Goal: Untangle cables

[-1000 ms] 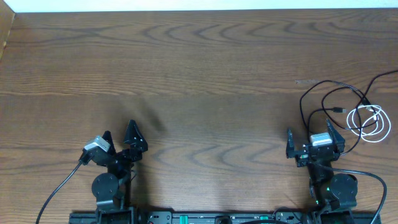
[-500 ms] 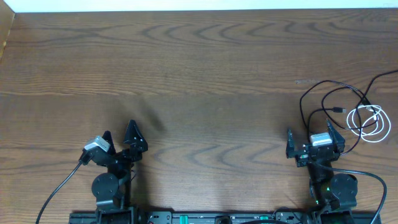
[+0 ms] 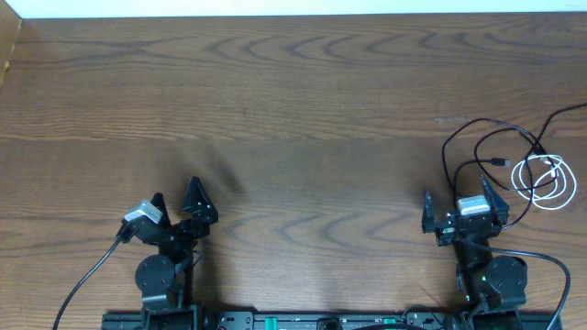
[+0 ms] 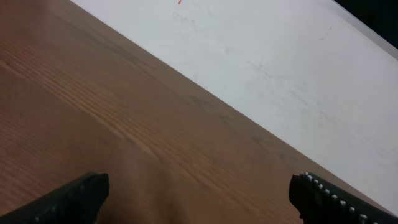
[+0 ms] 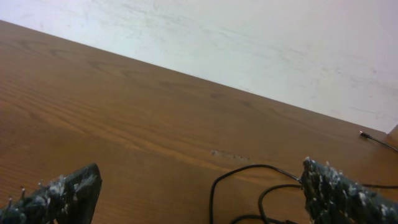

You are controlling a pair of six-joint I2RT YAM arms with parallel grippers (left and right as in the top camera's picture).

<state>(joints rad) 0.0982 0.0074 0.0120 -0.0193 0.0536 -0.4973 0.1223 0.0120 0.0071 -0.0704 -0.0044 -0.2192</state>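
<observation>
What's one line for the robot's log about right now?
left claw: open, empty | right claw: open, empty | white cable: coiled, crossing black cables beside right claw | untangling: not started

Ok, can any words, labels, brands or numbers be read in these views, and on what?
No text can be read in any view.
Red mark on the white surface, left wrist view: too small to tell whether it is writing.
Small markings on the base rail, overhead: too small to read.
Cables and table: no print shows.
</observation>
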